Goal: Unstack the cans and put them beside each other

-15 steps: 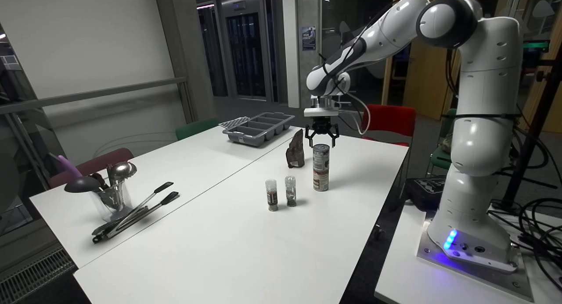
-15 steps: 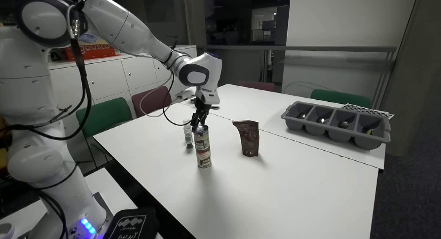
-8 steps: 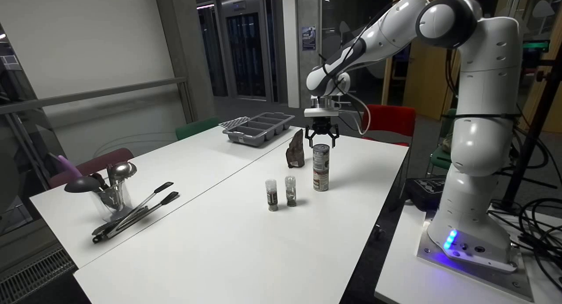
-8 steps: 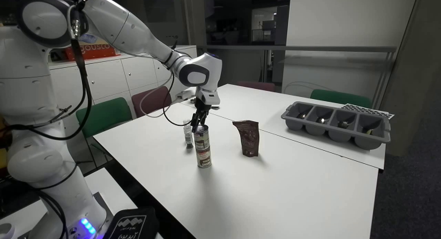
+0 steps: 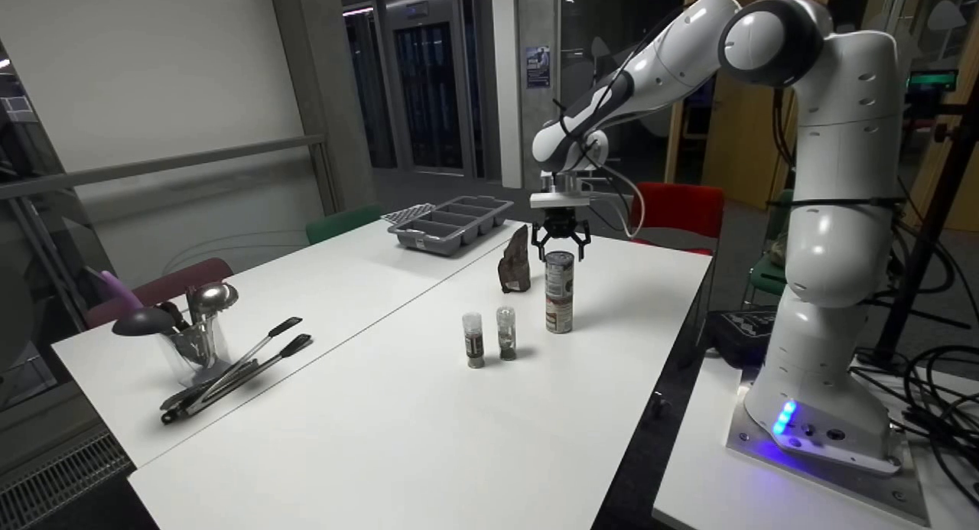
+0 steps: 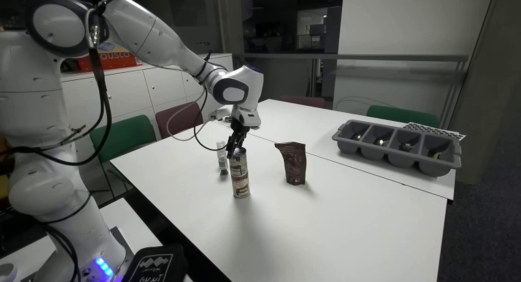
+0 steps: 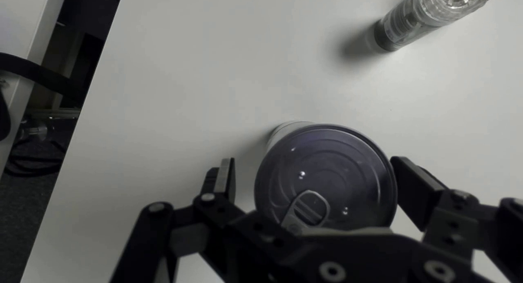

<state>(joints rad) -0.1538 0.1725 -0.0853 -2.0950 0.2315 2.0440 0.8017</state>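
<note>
Wrist view: the gripper (image 7: 314, 172) is spread and holds nothing. The upper can (image 7: 327, 168) lies directly below it, between the two fingers, pull-tab lid facing the palm. Centring is imperfect: the rim sits just beside the finger at the right of that view, contact undetermined, while a plain gap shows at the opposite finger.

Both exterior views confirm the upper can standing on the lower can (image 5: 559, 316), the stack upright beneath the gripper on the table (image 5: 459, 430). Fingertips appear about level with the upper rim. The cans' long axis is vertical, running nearly along the gripper's downward reach. A shaker (image 7: 421, 19) stands outside the grasp, apart from the gripper.

Assessment: unstacking not yet begun. The coming move probably calls for a small shift toward the crowded finger's side, then descent, closing above the seam between the cans. Principal risk: a finger catching the rim and nudging the upper can off its support.
</note>
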